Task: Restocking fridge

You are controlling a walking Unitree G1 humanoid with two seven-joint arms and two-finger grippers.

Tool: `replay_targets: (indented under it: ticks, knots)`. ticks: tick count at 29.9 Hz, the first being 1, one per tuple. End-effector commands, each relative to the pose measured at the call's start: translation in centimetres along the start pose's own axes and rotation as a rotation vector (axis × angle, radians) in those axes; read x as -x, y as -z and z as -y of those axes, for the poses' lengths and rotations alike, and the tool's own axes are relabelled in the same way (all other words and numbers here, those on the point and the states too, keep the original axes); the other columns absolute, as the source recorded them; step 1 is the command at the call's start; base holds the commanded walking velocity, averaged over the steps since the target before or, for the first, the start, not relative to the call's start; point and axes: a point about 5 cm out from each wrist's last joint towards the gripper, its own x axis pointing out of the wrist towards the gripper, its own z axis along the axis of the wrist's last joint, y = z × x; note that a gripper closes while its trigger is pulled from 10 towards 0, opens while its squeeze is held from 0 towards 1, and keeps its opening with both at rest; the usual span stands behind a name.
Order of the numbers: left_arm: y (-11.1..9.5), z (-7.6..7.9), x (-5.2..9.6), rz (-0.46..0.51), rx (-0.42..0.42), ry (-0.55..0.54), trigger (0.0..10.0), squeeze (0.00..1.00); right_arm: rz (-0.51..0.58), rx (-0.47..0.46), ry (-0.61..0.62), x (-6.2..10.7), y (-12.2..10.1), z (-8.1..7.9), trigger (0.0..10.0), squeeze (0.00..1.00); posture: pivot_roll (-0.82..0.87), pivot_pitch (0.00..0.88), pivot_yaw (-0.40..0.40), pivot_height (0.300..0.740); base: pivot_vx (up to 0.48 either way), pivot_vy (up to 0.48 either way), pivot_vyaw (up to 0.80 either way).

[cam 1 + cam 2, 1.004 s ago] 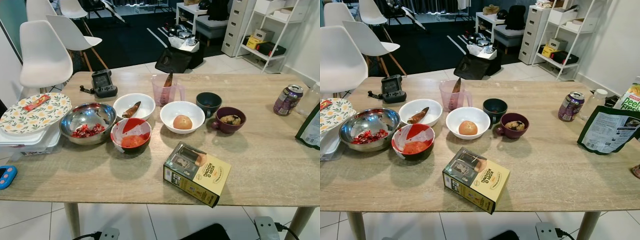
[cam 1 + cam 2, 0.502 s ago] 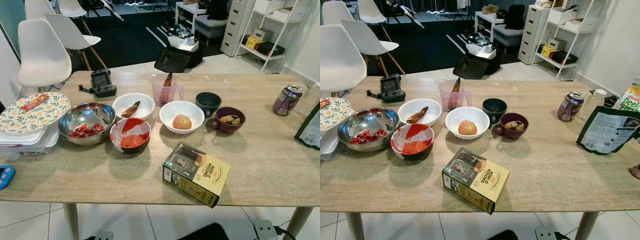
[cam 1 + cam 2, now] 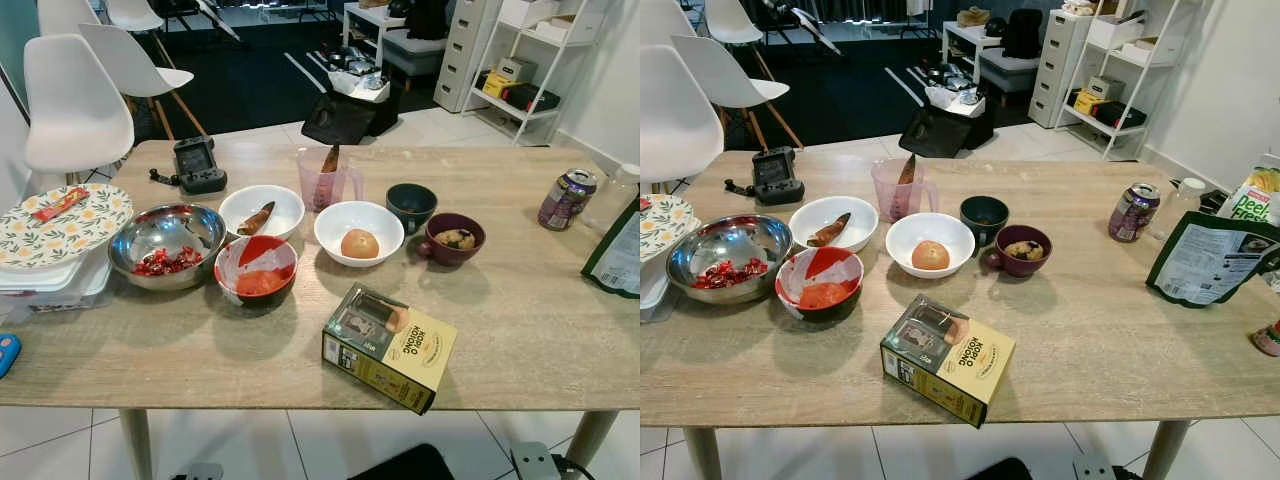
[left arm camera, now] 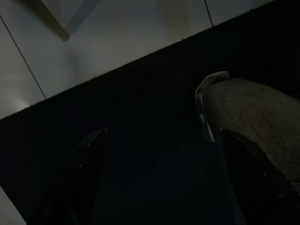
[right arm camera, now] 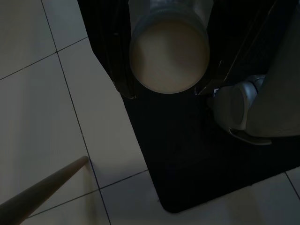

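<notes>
- I see the yellow-and-black cardboard carton (image 3: pixel 390 345) lying flat at the near table edge, within easy reach for restocking.
- My left gripper (image 4: pixel 159 178) hangs idle, fingers apart; my right gripper (image 5: pixel 164 89) hangs clamped around a pale cylindrical container (image 5: pixel 168 54).

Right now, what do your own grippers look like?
Left gripper: two long, black, tapering fingers, dim in the shade. Right gripper: two slim black fingers either side of a pale bottle. No markings or cables can be made out.
</notes>
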Motion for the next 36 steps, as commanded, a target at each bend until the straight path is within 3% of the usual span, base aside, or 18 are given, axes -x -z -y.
replay_targets:
  ticks: [1,32,33,34,35,36]
  knots:
    - [0.6,-0.4,0.1,-0.024,-0.020,-0.003,10.0,0.00,-0.007,-0.010,0.009,0.0,0.2,0.2,10.0,0.00,-0.03,0.000,-0.061,0.740,0.000,0.000,0.00]
    - [0.4,0.1,0.0,-0.018,-0.047,0.017,10.0,0.00,-0.049,-0.009,0.009,0.1,0.9,0.1,10.0,0.00,-0.02,0.000,-0.054,0.740,0.000,0.000,0.00]
    - [0.4,0.1,0.0,-0.018,-0.046,0.017,10.0,0.00,-0.050,-0.001,0.008,0.1,1.0,0.1,0.0,0.00,-0.02,0.000,-0.054,0.740,0.000,0.000,0.00]
    - [0.4,0.1,0.1,-0.018,-0.045,0.017,10.0,0.00,-0.060,0.006,0.034,0.2,1.1,0.4,5.9,0.00,-0.02,0.000,-0.056,0.740,0.000,0.000,0.00]
    - [0.4,0.1,0.1,-0.019,-0.046,0.018,10.0,0.00,-0.065,0.006,0.044,0.2,1.3,0.6,10.0,0.00,-0.02,0.000,-0.056,0.740,0.000,0.000,0.00]
    - [0.5,0.1,0.1,-0.021,-0.047,0.018,10.0,0.00,-0.068,0.004,0.045,0.2,1.3,0.6,10.0,0.00,-0.02,0.000,-0.056,0.740,0.000,0.000,0.00]
